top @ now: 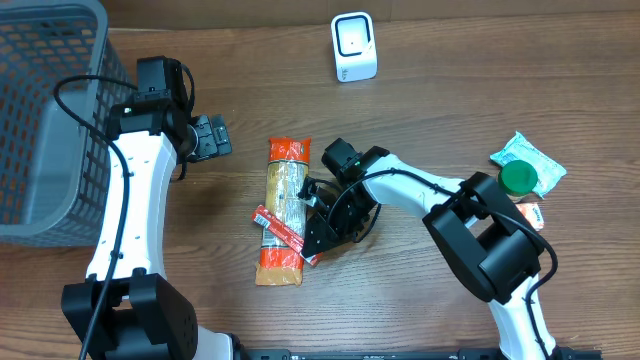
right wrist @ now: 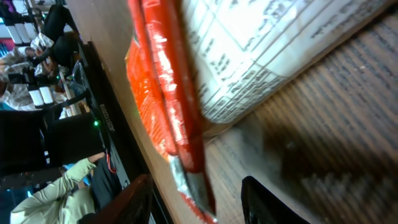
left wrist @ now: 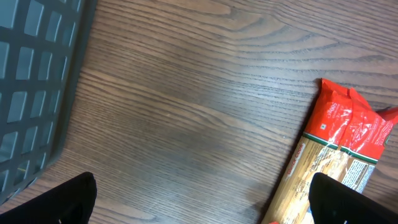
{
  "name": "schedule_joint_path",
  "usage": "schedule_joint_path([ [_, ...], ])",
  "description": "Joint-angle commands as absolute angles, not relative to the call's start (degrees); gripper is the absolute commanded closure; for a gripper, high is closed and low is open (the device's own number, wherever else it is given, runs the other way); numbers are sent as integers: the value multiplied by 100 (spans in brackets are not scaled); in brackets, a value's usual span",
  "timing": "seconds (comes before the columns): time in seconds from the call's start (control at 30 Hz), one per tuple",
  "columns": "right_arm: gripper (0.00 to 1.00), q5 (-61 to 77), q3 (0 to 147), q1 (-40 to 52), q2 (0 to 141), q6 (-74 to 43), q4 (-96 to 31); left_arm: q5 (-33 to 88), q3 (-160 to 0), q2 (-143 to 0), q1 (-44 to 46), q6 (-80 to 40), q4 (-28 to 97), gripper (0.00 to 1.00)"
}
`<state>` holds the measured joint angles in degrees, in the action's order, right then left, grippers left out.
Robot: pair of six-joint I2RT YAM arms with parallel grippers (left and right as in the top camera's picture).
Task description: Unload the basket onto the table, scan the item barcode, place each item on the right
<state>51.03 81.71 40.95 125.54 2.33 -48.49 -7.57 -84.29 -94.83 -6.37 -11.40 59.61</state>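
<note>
A thin red snack bar lies slantwise across a long orange pasta packet in the middle of the table. My right gripper is low at the bar's right end. In the right wrist view the bar runs down between the fingers, and its foil end sits in the gap with room on both sides; the right gripper is about half open and closing. The white scanner stands at the far edge. My left gripper hovers open left of the packet, nothing between its fingertips.
A grey mesh basket fills the left rear corner, its wall close to the left gripper. At the right lie a green-lidded item, a pale packet and a small orange packet.
</note>
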Motion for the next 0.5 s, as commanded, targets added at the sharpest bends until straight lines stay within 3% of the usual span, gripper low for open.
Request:
schedule_joint_path([
  [0.0, 56, 5212, 8132, 4040, 12739, 38, -4825, -788, -8394, -9487, -598, -1090, 5957, 0],
  [0.2, 68, 5284, 8132, 4025, 12739, 38, -4825, -788, -8392, -9487, -598, -1087, 5957, 0],
  [0.33, 96, 5323, 8134, 4007, 12737, 38, -4786, -788, -8392, -9487, -598, -1090, 5957, 0],
  [0.47, 96, 5424, 8141, 3935, 12733, 38, -4779, -788, -8394, -9487, -598, -1090, 5955, 0],
])
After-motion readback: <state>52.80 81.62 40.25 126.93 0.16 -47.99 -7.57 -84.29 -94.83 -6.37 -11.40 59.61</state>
